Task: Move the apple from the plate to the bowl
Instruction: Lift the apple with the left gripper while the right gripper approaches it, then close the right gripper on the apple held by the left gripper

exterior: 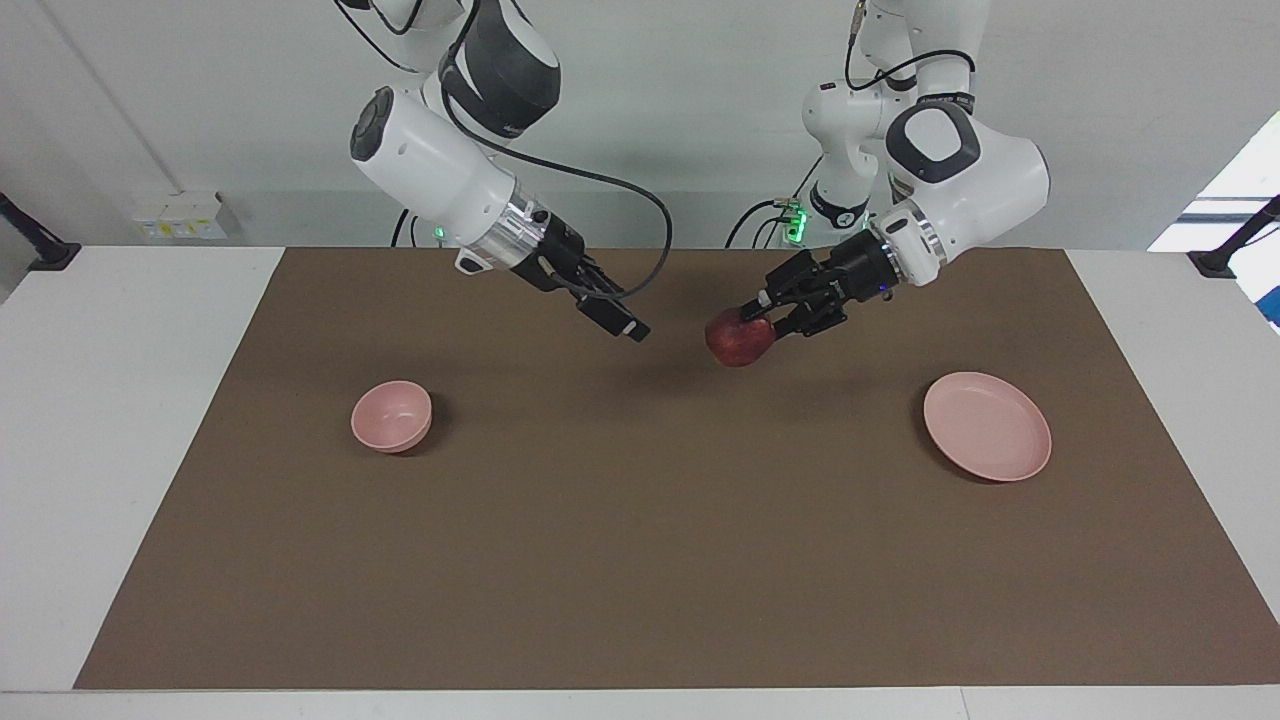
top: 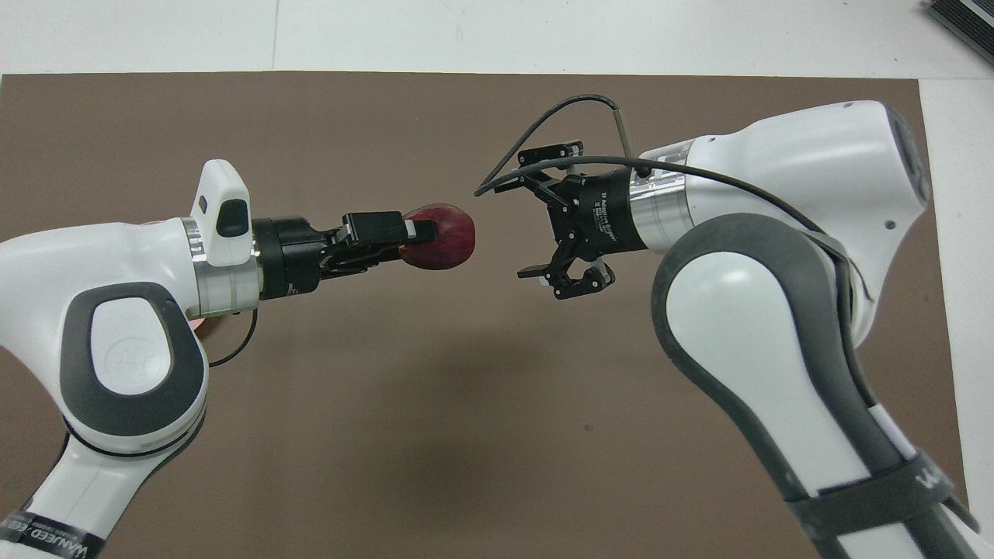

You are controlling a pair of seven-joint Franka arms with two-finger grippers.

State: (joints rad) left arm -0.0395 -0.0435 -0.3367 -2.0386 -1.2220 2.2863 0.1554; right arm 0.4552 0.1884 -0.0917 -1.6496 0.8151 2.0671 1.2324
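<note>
brown mat point(exterior: 640, 560) covers your table; you see the plate point(exterior: 987, 439) at the left arm's end, the bowl point(exterior: 391, 416) at the right arm's. over mid-mat, your left gripper point(exterior: 757, 318) clamps the apple point(exterior: 740, 339); your right gripper point(top: 520, 230) faces it, jaws wide.
</note>
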